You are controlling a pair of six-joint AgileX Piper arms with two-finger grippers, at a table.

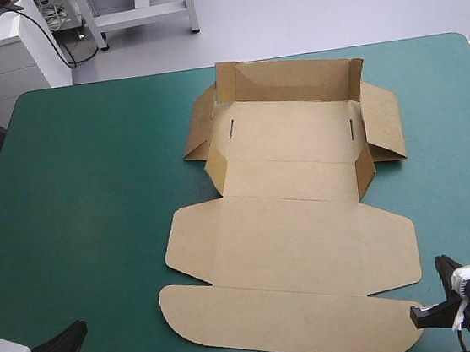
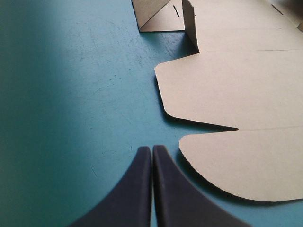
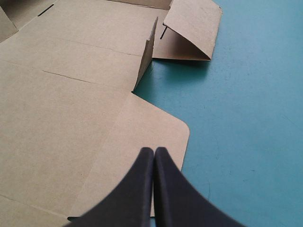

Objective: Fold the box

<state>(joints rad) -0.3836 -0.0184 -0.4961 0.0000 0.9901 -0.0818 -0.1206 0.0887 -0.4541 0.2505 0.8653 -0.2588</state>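
Across the centre of the high view, the box [image 1: 286, 136] is lying on the teal-green tabletop [image 1: 86, 210] as a partly raised sheet. Its rear wall [image 1: 288, 81] is standing up toward the upper middle, and its side flaps [image 1: 384, 121] are leaning half-raised. Its lid panel [image 1: 302, 240] and rounded flap [image 1: 277, 320] are lying flat toward the lower edge.

The left claw [image 2: 152, 150] is sitting closed and empty over bare tabletop, just beside the rounded flap. The right claw [image 3: 154, 151] is likewise sitting closed and empty, over a rounded corner of the lid panel.

By its look, the board is behaving as a light, stiff, smooth sheet, bending only along its creases. Flat edges are offering little to pinch, so the half-raised side flaps are offering the better hold. No brand, label or writing is showing on the board.
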